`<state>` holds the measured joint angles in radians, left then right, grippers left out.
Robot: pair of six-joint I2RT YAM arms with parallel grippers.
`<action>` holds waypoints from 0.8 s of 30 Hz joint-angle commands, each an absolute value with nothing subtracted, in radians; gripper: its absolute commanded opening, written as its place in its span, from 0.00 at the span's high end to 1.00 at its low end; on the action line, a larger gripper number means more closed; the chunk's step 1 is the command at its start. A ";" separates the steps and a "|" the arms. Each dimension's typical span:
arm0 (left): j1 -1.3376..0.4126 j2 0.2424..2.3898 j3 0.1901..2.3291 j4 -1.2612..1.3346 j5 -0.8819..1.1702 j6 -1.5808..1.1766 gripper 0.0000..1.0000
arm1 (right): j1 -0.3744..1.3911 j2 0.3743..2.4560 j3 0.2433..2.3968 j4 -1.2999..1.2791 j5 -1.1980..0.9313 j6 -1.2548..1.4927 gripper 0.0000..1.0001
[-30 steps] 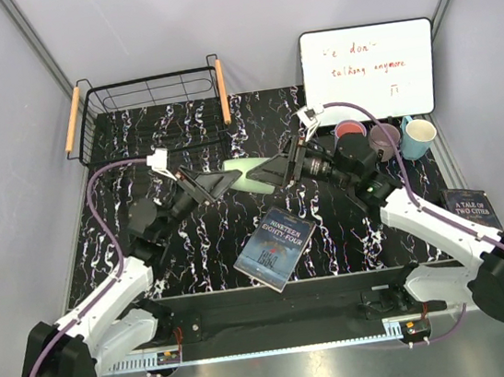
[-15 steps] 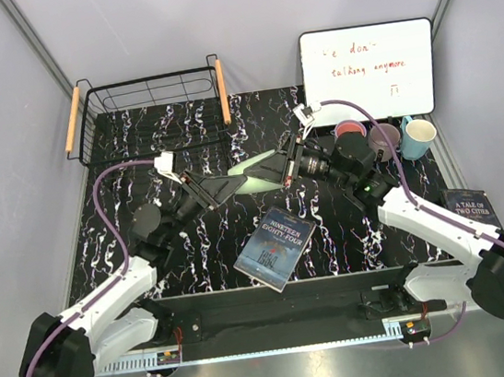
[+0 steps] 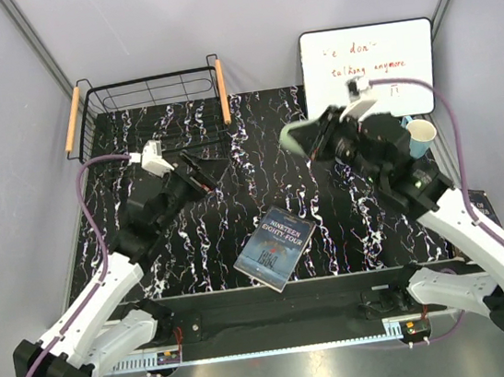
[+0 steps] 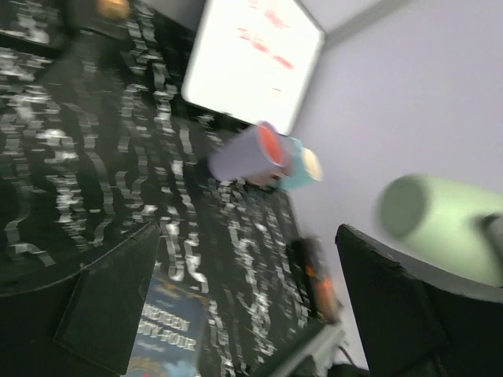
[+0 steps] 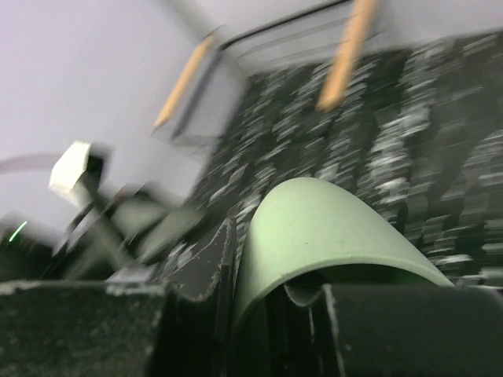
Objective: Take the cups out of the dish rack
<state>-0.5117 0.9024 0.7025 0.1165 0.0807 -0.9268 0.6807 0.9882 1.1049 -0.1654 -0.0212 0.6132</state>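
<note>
Nearest us, the book (image 3: 276,248) lay slantwise on the bench (image 3: 351,231), below the gap between the two arms. Past it, the left hand (image 3: 201,171) hung over the marble with its fingers (image 4: 110,302) spread wide and nothing between them.

The right hand (image 3: 318,139) was raised above the bench and closed on the pale green cup (image 3: 294,136), carrying it on its side. The wrist views were smeared, so we could not tell how deep the grip sat on the cup wall. That was our first worry: we judged that a thin, springy tumbler pinched near its edge could twist or pop free mid-swing and drop towards the book.

Farther back, the light blue cup (image 3: 419,137) and the lilac cup (image 4: 240,155) stood crowded together in front of the whiteboard (image 3: 368,69), with the arm hiding most of that cluster from above. We thought a landing spot chosen too close could topple those cups or nudge the board. A cup let go while lying sideways would probably roll.

In the far left corner the dish rack (image 3: 146,76) showed no cups in the top view, so we reckoned this was the last one to unload
</note>
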 commanded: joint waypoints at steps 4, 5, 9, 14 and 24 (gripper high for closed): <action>-0.517 0.916 0.730 -0.212 -0.092 -0.885 0.01 | 0.553 1.393 1.617 -0.766 0.586 0.405 1.00; -0.520 0.911 0.720 -0.219 -0.104 -0.891 0.01 | 0.510 1.432 1.662 -0.794 0.486 0.438 1.00; -0.526 0.885 0.674 -0.268 -0.133 -0.926 0.01 | 0.368 1.648 1.866 -0.897 0.393 0.456 1.00; -0.526 0.891 0.660 -0.284 -0.106 -0.934 0.01 | 0.295 1.804 2.065 -1.014 0.345 0.485 1.00; -0.532 0.959 0.655 -0.282 -0.074 -0.927 0.01 | 0.252 1.908 2.071 -1.037 0.347 0.499 1.00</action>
<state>-0.5240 0.9360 0.6582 -0.3061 -0.0872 -0.9249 0.2775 1.8885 2.0411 -1.0172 0.3531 0.4839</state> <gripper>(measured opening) 0.987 0.218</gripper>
